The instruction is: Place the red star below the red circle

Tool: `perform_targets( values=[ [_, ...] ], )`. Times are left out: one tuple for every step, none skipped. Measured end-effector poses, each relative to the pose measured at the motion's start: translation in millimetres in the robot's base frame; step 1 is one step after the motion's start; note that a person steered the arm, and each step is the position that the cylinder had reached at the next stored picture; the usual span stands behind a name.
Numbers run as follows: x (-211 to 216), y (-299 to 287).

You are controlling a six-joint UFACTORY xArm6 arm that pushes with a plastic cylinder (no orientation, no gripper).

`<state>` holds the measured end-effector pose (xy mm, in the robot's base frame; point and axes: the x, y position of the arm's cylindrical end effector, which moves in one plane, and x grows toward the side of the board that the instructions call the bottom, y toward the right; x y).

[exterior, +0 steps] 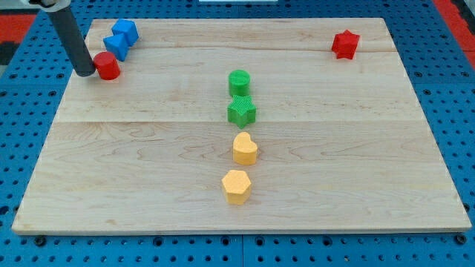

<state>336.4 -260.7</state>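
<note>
Red marks both ends of this job: the red star [345, 44] sits near the board's top right corner, while the red circle [107, 66] lies far off at the view's top left. My tip [84, 73], a bare rod with nothing to open or close, rests just left of the circle, perhaps touching it. So the star lies well apart, across the whole wooden board [148, 170] toward the view's right. The tip would likely need to travel round behind the star and push it leftward
</note>
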Motion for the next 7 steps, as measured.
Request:
perform_targets(
  values=[
    [3.8, -1.7],
    [51.4, -12.9],
    [52.6, 53.6],
    [18.6, 104.6],
    [4.3, 115.5],
    [4.3, 119.6],
    [0.5, 128.8]
  ],
)
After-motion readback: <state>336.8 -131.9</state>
